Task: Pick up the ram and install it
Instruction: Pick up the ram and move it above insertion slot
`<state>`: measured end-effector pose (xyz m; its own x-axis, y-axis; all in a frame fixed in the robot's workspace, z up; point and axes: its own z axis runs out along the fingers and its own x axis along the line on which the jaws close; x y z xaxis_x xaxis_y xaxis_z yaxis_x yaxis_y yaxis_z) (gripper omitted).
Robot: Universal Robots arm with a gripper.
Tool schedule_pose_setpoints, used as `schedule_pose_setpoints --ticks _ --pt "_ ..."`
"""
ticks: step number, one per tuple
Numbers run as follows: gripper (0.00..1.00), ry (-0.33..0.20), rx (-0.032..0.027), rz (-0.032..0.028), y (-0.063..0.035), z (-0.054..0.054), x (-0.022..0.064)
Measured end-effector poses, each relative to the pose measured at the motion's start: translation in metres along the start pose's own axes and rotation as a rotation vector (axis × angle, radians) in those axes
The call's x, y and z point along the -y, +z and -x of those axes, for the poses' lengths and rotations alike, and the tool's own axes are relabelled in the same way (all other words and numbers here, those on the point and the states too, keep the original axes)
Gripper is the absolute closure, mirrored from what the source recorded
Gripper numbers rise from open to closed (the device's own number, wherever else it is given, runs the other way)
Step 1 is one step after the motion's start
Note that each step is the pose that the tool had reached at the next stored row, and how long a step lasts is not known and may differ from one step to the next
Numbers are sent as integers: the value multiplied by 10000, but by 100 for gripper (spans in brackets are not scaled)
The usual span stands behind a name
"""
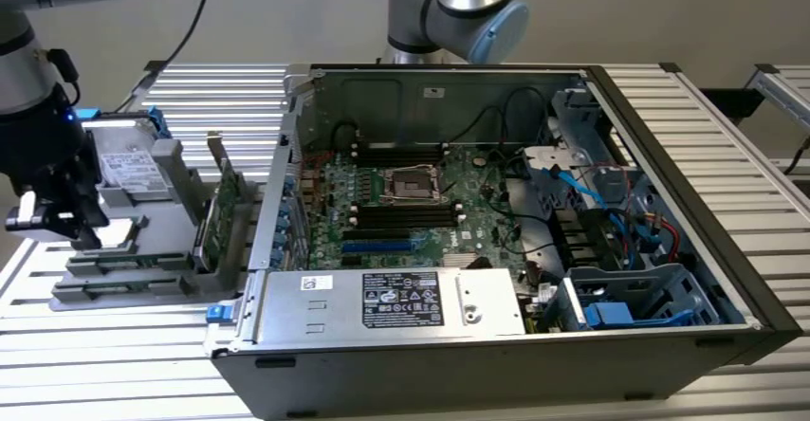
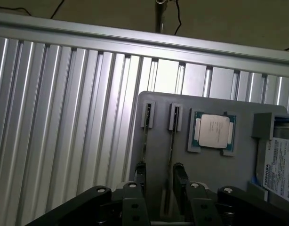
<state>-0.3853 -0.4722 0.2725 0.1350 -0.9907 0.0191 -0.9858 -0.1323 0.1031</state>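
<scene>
Hovering the gripper (image 2: 159, 173) over the grey holder (image 2: 208, 172) right now. The arm comes down near vertical, tool pointing straight at it, fingers (image 2: 140, 172) spread apart and gripping nothing. The ram (image 2: 171, 148) stands on edge in a slot near the holder's outer edge, just beside the CPU (image 2: 212, 132), lined up between my fingers, with a second stick (image 2: 144, 141) alongside. I'd guess it's light, stiff and thin but fragile, so I'd pinch the flat faces mid-length, squarely, no twisting.
</scene>
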Motion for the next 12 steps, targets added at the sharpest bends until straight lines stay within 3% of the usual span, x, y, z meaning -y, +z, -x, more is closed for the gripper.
schedule_pose_setpoints --ticks 12 --pt "64 -548 -56 -11 216 -22 51"
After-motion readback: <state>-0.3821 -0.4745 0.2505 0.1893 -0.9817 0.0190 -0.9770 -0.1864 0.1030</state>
